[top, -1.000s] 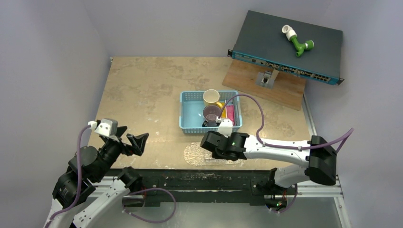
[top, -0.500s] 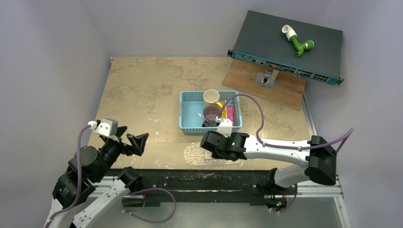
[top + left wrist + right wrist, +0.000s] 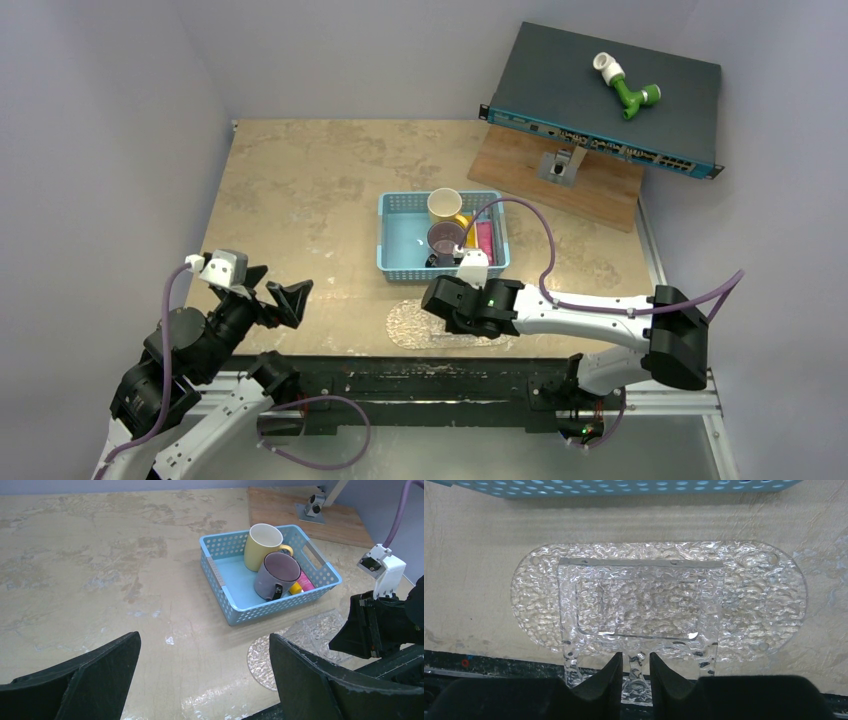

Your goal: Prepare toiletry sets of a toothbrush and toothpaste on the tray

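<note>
Zero sets are laid out so far; we judge the step in hand to be the placing of a clear rectangular plastic piece on the flat, clear, oblong tray with the glittery pebbled surface (image 3: 744,595), which otherwise lies bare. The next move, as we see it, calls for freeing the clear piece without dragging it, rising clear, and reaching forward to fetch the first item.

The right pincer (image 3: 635,672) has its two black fingers only a narrow slit apart, and the clear piece's near part sits at that slit. We cannot tell whether the pads pinch the piece or merely flank it, so the grip reads as neither plainly clenched nor plainly let go. Nothing else is between them.

Just ahead of the fingertips the tray lies flat on the mottled tan table (image 3: 469,580), its long side across the pincer's line. Close beyond its far edge stands the light-blue perforated plastic basket (image 3: 280,611). In it a pale yellow ceramic mug (image 3: 262,545) and a grey-purple mug (image 3: 276,575) touch, and to their right lie a stubby yellow-orange toothpaste tube (image 3: 296,587) and a pink-magenta one (image 3: 306,581). We find no thin pale toothbrush in any view.

Well off to this pincer's left, the left pincer (image 3: 205,637) hangs above the table, jaws spread wide, empty.
</note>
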`<state>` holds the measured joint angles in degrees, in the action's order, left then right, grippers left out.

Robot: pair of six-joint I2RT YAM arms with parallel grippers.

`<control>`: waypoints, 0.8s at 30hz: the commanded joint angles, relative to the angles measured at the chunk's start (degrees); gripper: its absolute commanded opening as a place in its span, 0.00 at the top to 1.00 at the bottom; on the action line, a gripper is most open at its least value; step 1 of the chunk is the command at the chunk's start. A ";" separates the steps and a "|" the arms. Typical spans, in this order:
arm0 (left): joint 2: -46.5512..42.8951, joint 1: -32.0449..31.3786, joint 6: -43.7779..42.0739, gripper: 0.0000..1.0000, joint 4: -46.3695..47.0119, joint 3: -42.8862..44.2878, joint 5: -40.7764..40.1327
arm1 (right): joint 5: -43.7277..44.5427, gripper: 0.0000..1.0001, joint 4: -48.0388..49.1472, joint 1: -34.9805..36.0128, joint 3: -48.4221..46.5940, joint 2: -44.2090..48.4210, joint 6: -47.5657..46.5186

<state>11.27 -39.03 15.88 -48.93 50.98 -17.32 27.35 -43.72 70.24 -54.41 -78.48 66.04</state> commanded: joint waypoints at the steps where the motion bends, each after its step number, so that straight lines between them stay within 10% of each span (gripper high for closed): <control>1: 0.25 0.35 -0.25 0.00 1.43 -0.11 0.10 | 1.57 0.72 -0.52 0.33 -2.32 1.37 0.27; 24: 0.77 0.29 -0.06 0.00 1.42 -0.20 -0.23 | 6.44 0.64 -5.69 -4.23 -22.36 -2.90 -20.66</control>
<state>11.29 -39.03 15.88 -48.93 50.98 -17.32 31.00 -48.69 68.31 -73.21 -79.85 53.15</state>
